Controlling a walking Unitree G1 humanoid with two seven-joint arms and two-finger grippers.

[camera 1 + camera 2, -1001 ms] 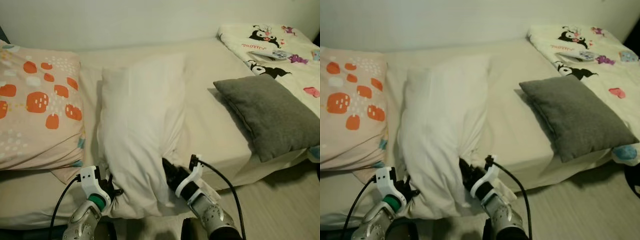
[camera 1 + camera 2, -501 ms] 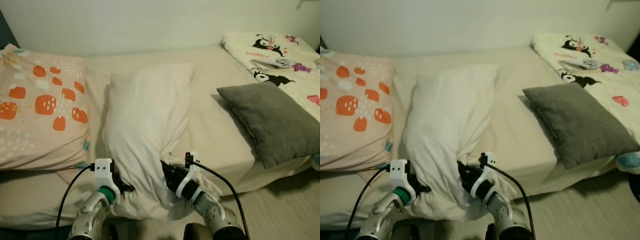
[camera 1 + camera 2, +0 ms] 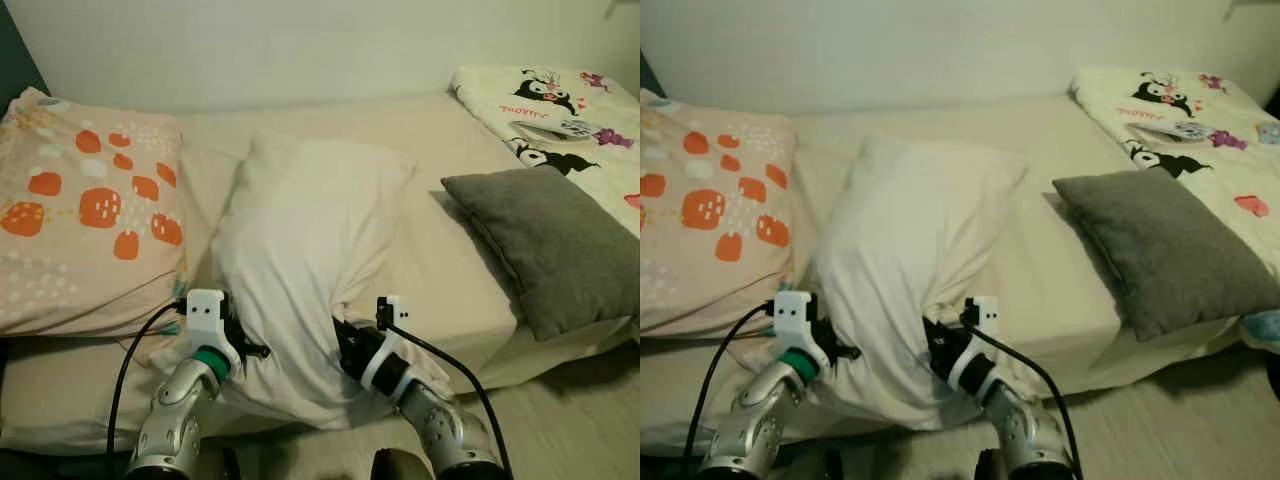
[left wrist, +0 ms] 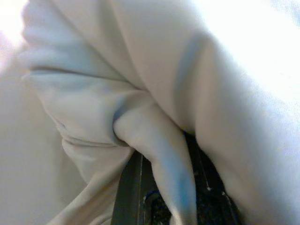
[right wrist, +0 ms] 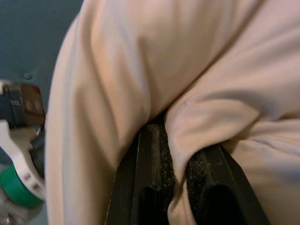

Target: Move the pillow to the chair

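A long white pillow (image 3: 305, 250) lies lengthwise on the bed, its near end hanging over the front edge. My left gripper (image 3: 245, 352) is shut on the pillow's near left corner. My right gripper (image 3: 345, 345) is shut on its near right side. In the left wrist view a fold of white cloth (image 4: 157, 154) is pinched between the black fingers (image 4: 129, 187). The right wrist view shows the same sort of fold (image 5: 187, 140) squeezed between that gripper's fingers (image 5: 150, 178).
A cream pillow with orange spots (image 3: 85, 220) lies at the left of the bed (image 3: 450, 280). A grey cushion (image 3: 545, 235) rests at the right, beside a cartoon-print blanket (image 3: 560, 100). Light wood floor (image 3: 570, 420) shows at the lower right.
The camera has shifted, so the whole scene sits differently. The white pillow's near end has been lifted and bunched between both shut grippers.
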